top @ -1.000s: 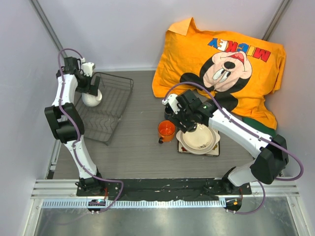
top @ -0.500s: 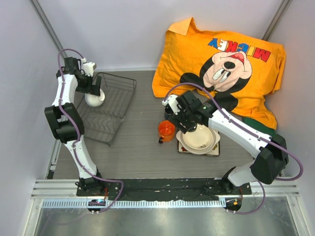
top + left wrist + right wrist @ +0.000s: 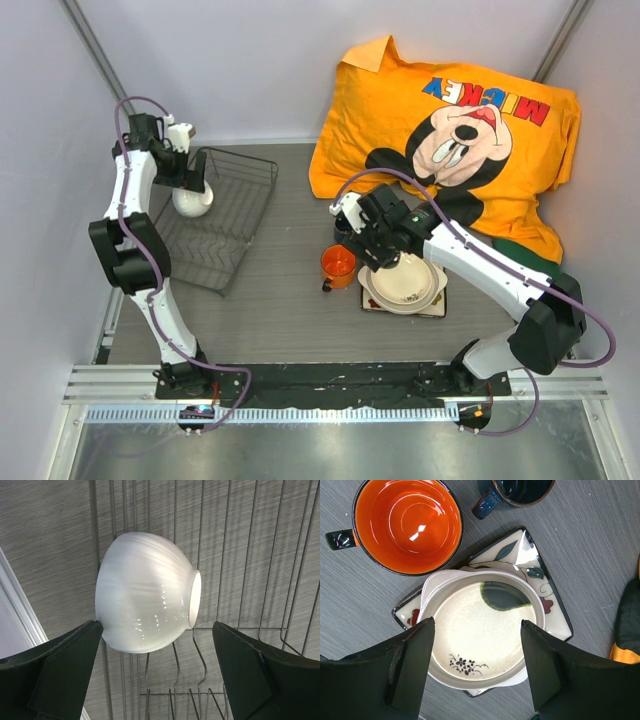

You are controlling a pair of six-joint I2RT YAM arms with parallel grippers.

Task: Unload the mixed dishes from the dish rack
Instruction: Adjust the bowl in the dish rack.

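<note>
**Last bowl in the rack, left jaws wide above it**

The small white bowl [image 3: 145, 592] lies tipped on its side on the wires of the dish rack [image 3: 240, 160], at the rack's far-left end, its foot ring facing right in the left wrist view. The left gripper [image 3: 156, 630] hangs over it with its jaws spread fully and gripping nothing. One finger sits just beside the bowl's rounded flank and the other stands well apart past the foot. Whether the near finger touches the glaze cannot be told.

The bowl looks like glazed ceramic, so probably stiff, light for its size, slippery and easy to chip. The smooth belly gives poor purchase. A pinch across the rim, one finger inside and one outside, seems the safer hold, though the mouth faces away from the camera.

No other dish shows in the rack. On the table [image 3: 290, 300] the cream bowl [image 3: 470, 640] rests on the square flowered plate [image 3: 542, 602], with the orange mug [image 3: 405, 522] and the dark-blue cup [image 3: 512, 492] just beside them. The right gripper [image 3: 477, 624] hovers over the cream bowl, jaws parted and empty
</note>
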